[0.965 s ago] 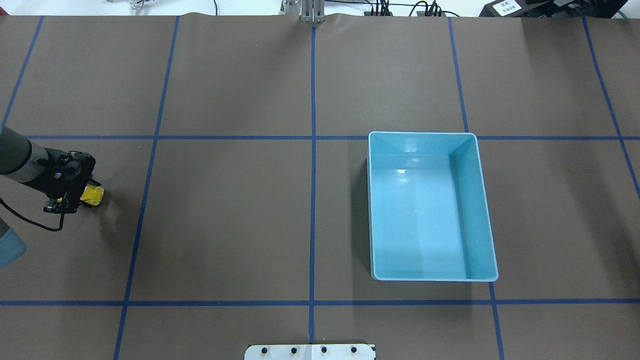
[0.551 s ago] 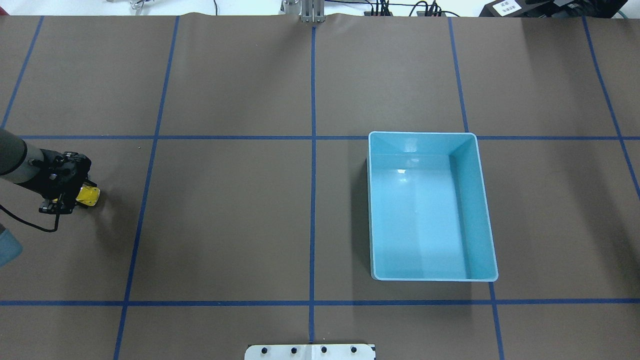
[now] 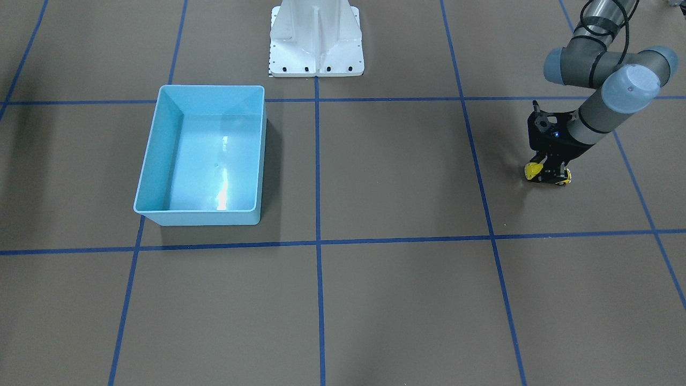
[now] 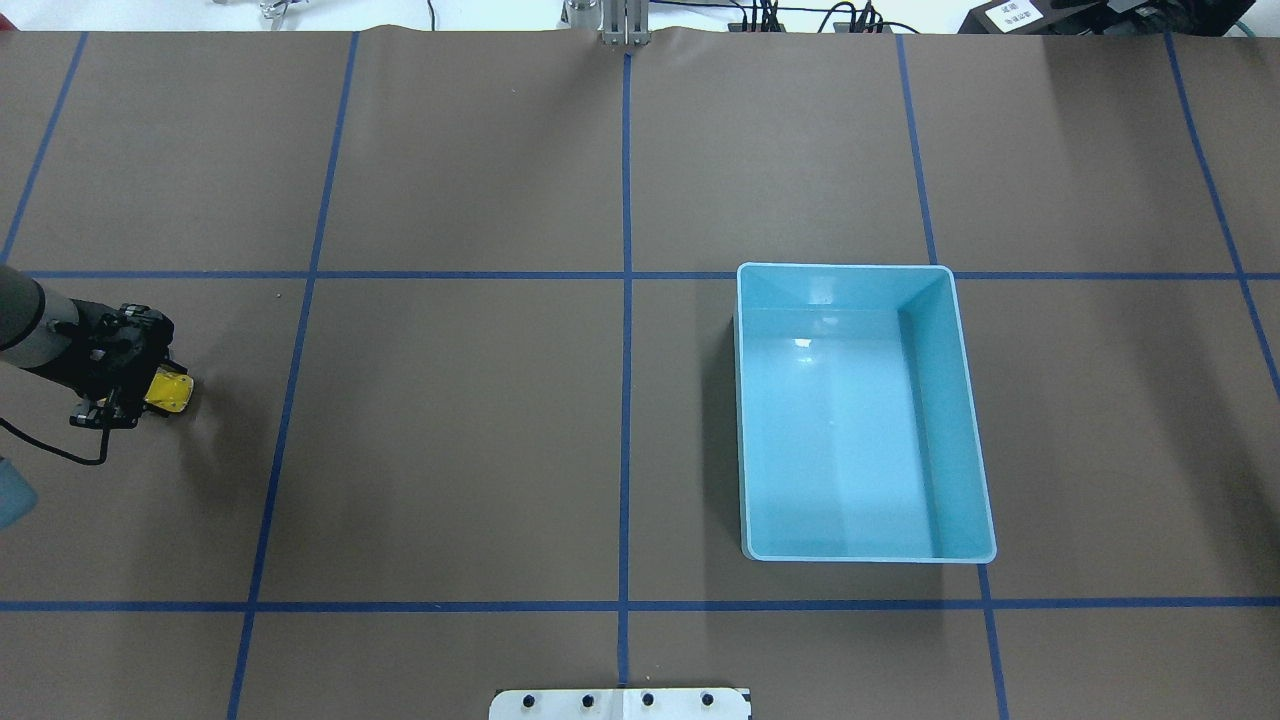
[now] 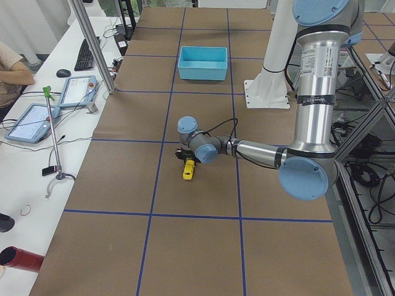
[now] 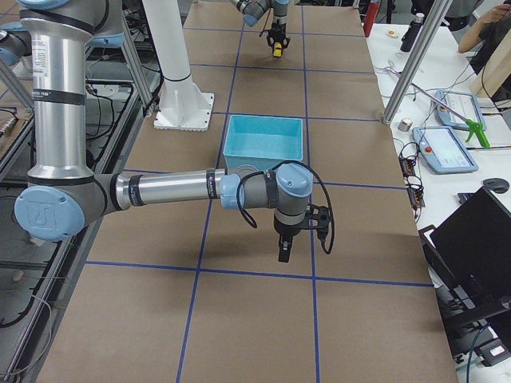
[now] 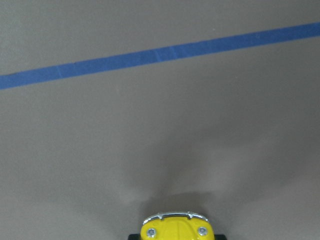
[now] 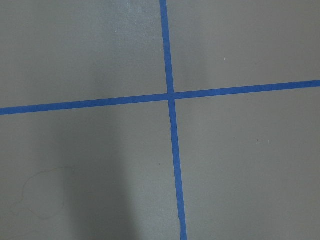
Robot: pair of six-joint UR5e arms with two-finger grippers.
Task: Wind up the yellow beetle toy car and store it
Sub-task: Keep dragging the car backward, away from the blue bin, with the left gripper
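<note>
The yellow beetle toy car rests wheels-down on the brown table at the far left, with my left gripper shut on its sides. In the front-facing view the car pokes out beside the left gripper. The left wrist view catches only the car's nose at the bottom edge. The light blue bin stands empty, far to the right of the car. My right gripper hangs over bare table past the bin, seen only from the side; I cannot tell whether it is open or shut.
Blue tape lines grid the brown table cover. The white robot base stands at the table's robot-side edge. Tablets and a green-tipped grabber tool lie on a side desk, where a person's arm rests.
My left gripper has dragged the yellow car a short way further left along the table. The bin has not moved.
</note>
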